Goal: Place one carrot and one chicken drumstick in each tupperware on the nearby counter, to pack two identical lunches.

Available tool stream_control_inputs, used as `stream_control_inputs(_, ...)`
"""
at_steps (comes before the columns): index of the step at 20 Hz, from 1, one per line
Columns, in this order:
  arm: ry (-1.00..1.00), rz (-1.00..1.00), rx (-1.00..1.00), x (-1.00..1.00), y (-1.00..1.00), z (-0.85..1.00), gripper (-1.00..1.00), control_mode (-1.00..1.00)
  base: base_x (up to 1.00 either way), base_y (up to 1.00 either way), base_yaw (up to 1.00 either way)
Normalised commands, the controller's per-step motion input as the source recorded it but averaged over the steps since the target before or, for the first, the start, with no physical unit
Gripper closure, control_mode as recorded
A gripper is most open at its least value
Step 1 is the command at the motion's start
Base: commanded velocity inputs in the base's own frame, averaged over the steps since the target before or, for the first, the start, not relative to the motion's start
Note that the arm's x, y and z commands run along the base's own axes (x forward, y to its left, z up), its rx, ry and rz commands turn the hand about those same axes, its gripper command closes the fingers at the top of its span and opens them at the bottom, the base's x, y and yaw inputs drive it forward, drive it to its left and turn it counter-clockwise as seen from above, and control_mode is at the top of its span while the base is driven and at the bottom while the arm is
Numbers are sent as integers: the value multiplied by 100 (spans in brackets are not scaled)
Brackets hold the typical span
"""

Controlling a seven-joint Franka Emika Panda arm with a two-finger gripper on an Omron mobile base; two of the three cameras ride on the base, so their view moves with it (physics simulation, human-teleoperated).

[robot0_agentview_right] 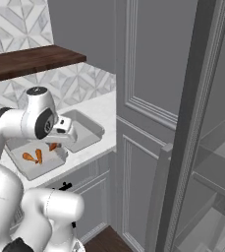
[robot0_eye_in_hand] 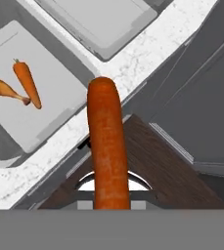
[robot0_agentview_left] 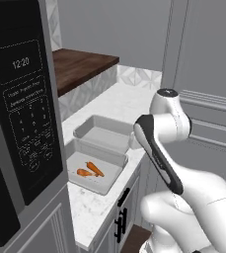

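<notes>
Two light-grey tupperware trays lie side by side on the white counter [robot0_agentview_left: 129, 101]. The nearer tray [robot0_agentview_left: 112, 170] holds one carrot [robot0_agentview_left: 94, 169] and one chicken drumstick [robot0_agentview_left: 84, 172]; both also show in the hand view, the carrot [robot0_eye_in_hand: 27, 83] beside the drumstick [robot0_eye_in_hand: 3, 90]. Nothing lies in the farther tray [robot0_agentview_left: 104, 132]. My gripper [robot0_agentview_right: 59, 139] is shut on a second carrot [robot0_eye_in_hand: 107, 146], which hangs over the counter's front edge, just off both trays. The fingertips show on either side of that carrot in the hand view.
A black microwave [robot0_agentview_left: 20, 99] stands at the near left end of the counter. A dark brown wooden top [robot0_agentview_left: 80, 66] sits behind it. Tall grey panelled doors [robot0_agentview_left: 203, 74] rise on the right, and an open door [robot0_agentview_right: 197, 123] stands further right.
</notes>
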Motion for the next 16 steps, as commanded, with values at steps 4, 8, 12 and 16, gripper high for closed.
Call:
stream_control_inputs(4, 4, 17, 0, 100, 1, -11, 100, -100, 0, 0, 0)
stream_control_inputs(8, 6, 27, 0, 100, 6, -2, 100, -100, 0, 0, 0)
stream_control_inputs(12, 0, 30, 0, 100, 19, -37, 100, -100, 0, 0, 0)
stream_control_inputs(16, 0, 18, -4, 100, 19, -57, 100, -100, 0, 0, 0)
